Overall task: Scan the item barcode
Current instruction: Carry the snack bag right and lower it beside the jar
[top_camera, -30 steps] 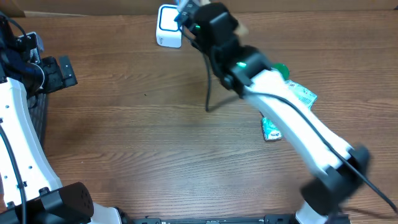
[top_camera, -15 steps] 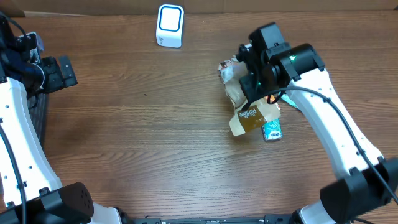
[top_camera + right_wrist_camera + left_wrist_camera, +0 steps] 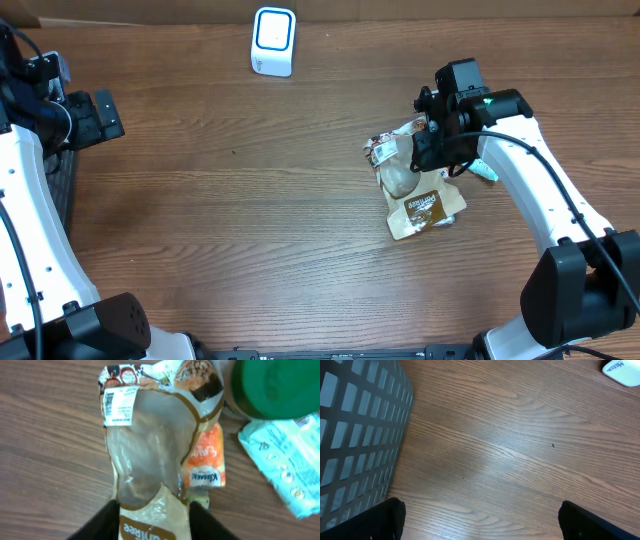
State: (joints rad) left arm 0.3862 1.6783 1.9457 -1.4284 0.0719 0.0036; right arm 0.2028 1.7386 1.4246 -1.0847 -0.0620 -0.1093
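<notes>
At centre right, a snack bag (image 3: 415, 190) is being straddled by the right gripper (image 3: 432, 152), its jaws' grip unclear. The left gripper (image 3: 480, 517) is being held with jaws wide. Scanning at the distant scanner (image 3: 273, 41) is apparently over.

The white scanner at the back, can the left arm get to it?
Probably yes: nothing stands between the left gripper, jaws open, and the scanner. Whether the arm stretches that far is unsure.
</notes>
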